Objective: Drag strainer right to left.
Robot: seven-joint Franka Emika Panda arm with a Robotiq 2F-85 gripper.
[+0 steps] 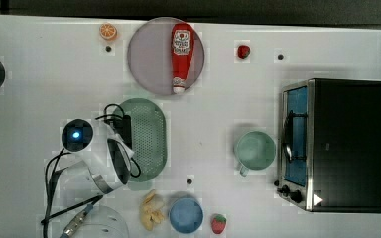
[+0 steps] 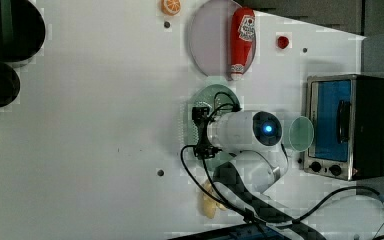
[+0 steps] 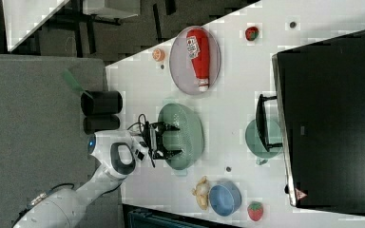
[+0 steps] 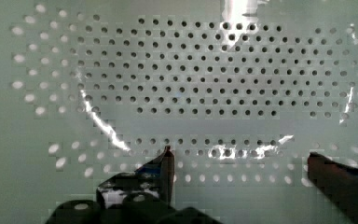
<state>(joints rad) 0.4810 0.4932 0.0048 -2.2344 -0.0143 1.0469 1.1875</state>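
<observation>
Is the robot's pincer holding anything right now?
No. The pincer is open over the strainer, fingers spread inside the bowl, gripping nothing yet.

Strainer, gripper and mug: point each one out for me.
strainer [image 1: 151,134], top view, perforated bottom.
gripper [image 3: 173,140], right view, midway between the open fingertips.
mug [image 1: 255,150], top view, inside.
</observation>
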